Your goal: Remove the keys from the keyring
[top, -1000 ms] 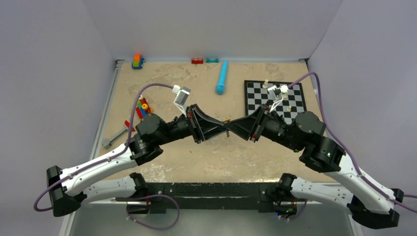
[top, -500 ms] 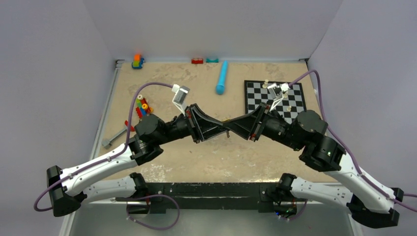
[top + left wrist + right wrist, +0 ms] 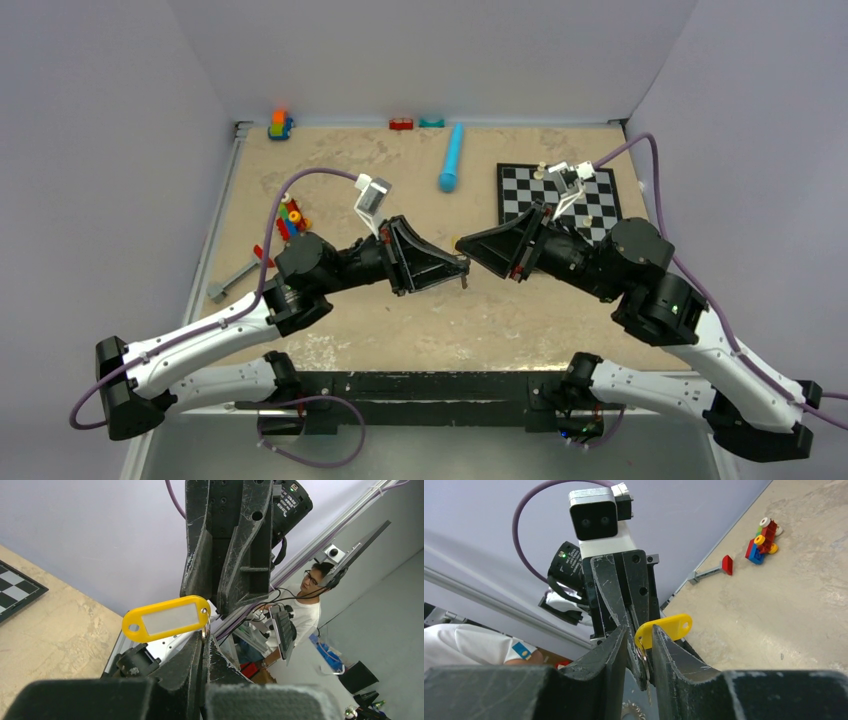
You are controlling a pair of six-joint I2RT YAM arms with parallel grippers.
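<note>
Well, the left hand (image 3: 203, 644) is clenched on the keyring (image 3: 205, 626), its yellow tag (image 3: 167, 618) dangling. The right hand (image 3: 640, 647) is empty, fingers (image 3: 666, 655) slightly parted. If loose, the keyring may slip and drop to the surface (image 3: 400, 320).

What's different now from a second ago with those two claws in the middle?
The claw tips, touching a moment ago, have parted: the right claw drew slightly toward the far wall, away from the left claw. The left claw is still pinched on the keyring with its yellow tag. The toy blocks and chessboard have not moved.
</note>
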